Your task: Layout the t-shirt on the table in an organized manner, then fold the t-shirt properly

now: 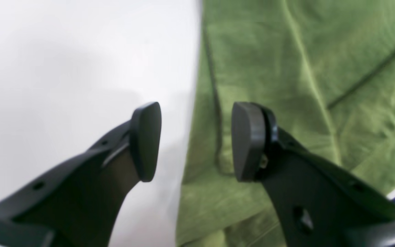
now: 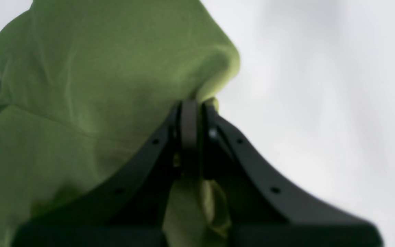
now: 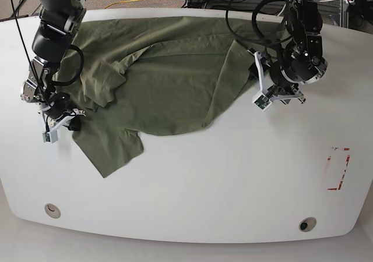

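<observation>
The t-shirt [image 3: 163, 93] lies spread but rumpled across the far half of the tabletop [image 3: 233, 180], reaching from my right claw over to my left claw. On my right wrist view, the right claw [image 2: 191, 113] is clenched on the t-shirt, jaws pressed together with a pinch of green cloth caught between them; more fabric bunches up ahead of it and to its left, and a fold hangs down behind the jaws. To its right I see only bare white tabletop. In the base view that claw [image 3: 69, 121] sits at the shirt's edge, with a loose flap of the garment trailing toward me past it.

My left claw [image 1: 196, 140] is released, jaws standing wide apart with nothing between them. It hovers over the shirt's edge: one pad [image 1: 146, 140] sits above white tabletop, the other pad [image 1: 249, 140] above green cloth. I cannot tell whether either pad touches the surface. A seam runs ahead of the gap. In the base view the left claw [image 3: 263, 96] is just beside the shirt's side fold.
</observation>
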